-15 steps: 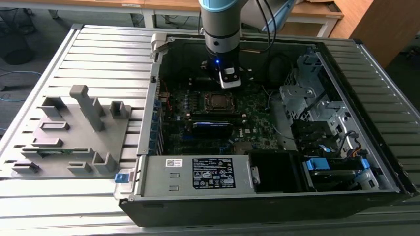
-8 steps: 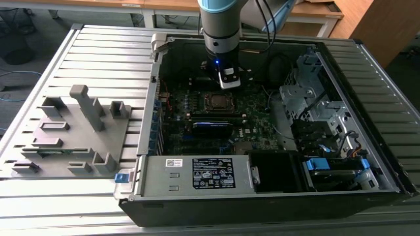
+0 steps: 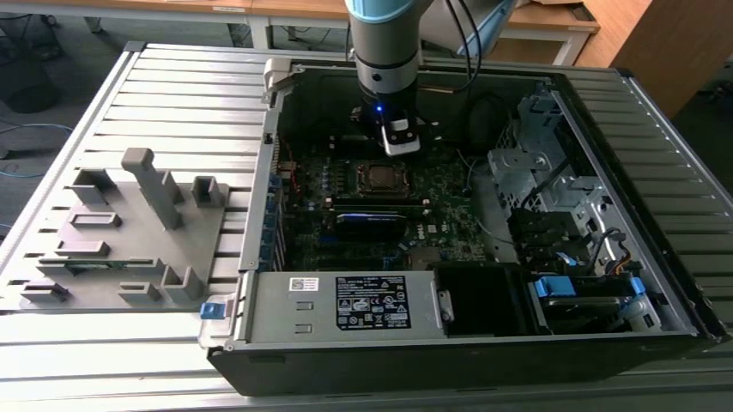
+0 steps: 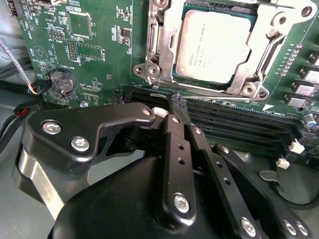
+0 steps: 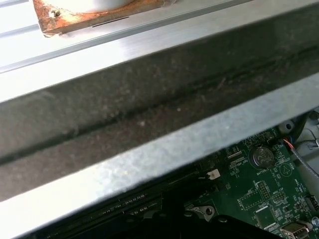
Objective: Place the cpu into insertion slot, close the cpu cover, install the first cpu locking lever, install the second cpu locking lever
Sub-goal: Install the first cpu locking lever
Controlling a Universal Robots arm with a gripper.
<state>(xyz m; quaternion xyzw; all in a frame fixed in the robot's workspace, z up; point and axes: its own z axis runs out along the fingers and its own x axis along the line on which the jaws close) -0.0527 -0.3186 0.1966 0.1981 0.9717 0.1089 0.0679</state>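
Observation:
The cpu [image 4: 214,45], a grey metal square, sits in the insertion slot [image 3: 378,177] on the green board. The silver cpu cover [image 4: 158,50] lies flat around it, framing its top. A thin silver locking lever [image 4: 219,95] runs along the socket's edge beside the black memory slots. In the second wrist view my gripper [image 4: 178,102] is shut, its black fingers [image 4: 172,134] pressed together, with the tips right at that lever rod. I cannot tell whether they touch it. In the exterior view my gripper [image 3: 399,142] hangs just behind the socket, inside the open computer case.
Long black memory slots [image 4: 239,124] lie under the fingers. A coin battery [image 4: 62,82] and loose cables sit on the board. The case's metal wall [image 5: 149,164] is close by. A drive cage [image 3: 538,172] and power supply [image 3: 343,305] crowd the case. A grey fixture [image 3: 126,232] stands outside.

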